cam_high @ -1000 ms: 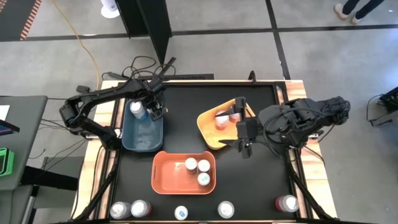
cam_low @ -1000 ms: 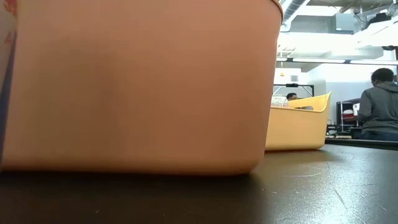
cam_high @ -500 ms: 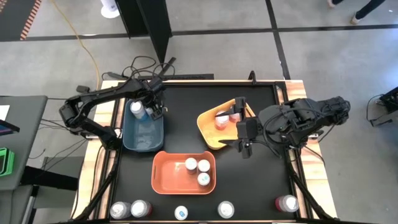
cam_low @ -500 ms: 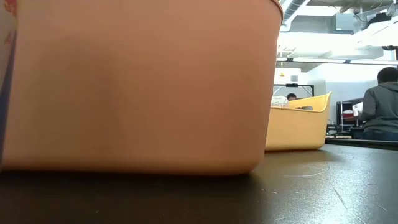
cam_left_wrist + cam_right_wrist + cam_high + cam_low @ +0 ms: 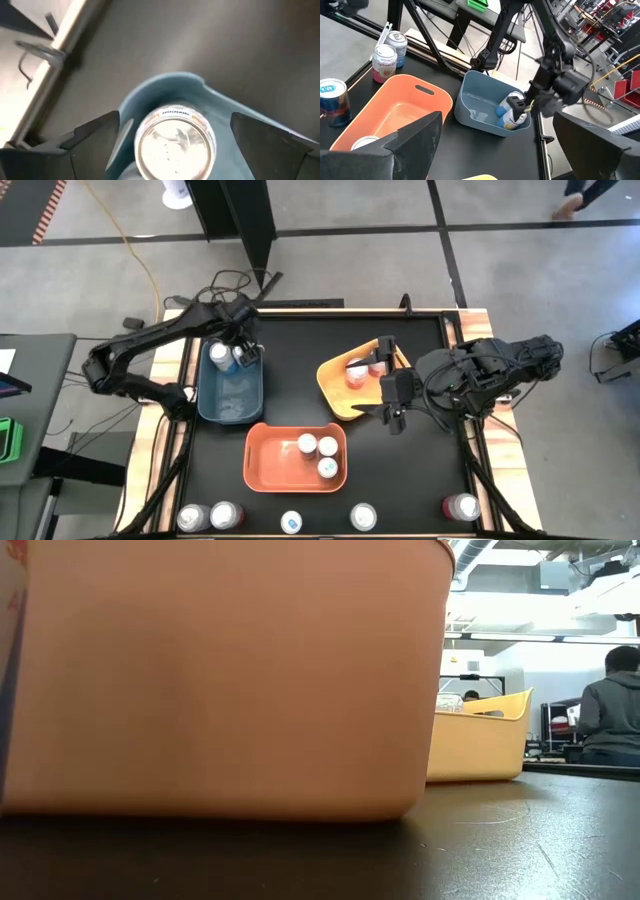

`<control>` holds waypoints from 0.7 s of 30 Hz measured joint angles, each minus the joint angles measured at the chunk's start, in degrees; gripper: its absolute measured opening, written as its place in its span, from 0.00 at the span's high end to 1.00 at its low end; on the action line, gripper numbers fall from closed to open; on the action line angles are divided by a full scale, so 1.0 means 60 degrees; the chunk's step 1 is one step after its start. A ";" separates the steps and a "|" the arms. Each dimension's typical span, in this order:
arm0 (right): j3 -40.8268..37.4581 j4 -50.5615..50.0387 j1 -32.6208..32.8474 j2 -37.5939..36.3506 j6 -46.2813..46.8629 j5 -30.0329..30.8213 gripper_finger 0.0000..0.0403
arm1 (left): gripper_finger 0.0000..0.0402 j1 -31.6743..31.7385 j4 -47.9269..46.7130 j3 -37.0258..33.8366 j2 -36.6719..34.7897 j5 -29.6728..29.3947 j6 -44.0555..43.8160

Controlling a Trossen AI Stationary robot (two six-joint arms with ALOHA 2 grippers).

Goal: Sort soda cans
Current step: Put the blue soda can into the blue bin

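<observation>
Left claw, fingers apart, is hovering over a soda can at the blue bin's 12 o'clock end. Right claw state: open.

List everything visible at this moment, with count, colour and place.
Blue bin: one, left side of the table; two cans at its far end.
Orange bin: one, near centre; three silver-topped cans inside.
Yellow bin: one, right of centre, tilted; two pink cans inside.
Loose cans: five along the near edge, four left to centre, one pink at right.
Table: one, black top.
People: two, one in a grey top, in the room behind.
Left gripper: over the blue bin's far end, open around a can.
Right gripper: at the yellow bin, open.
</observation>
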 joint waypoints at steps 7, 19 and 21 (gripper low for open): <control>0.0000 -0.0001 0.0000 0.0000 0.0004 0.0000 0.01 | 0.06 -0.0334 0.0016 0.0189 -0.1315 0.0906 -0.0377; 0.0000 -0.0029 0.0000 0.0000 0.0145 0.0000 0.01 | 0.06 -0.3375 0.0305 0.0193 -0.2341 0.1538 -0.1917; 0.0004 -0.0224 0.0000 0.0000 0.0382 0.0000 0.02 | 0.07 -0.4060 0.0478 0.0193 -0.2322 0.1106 -0.2367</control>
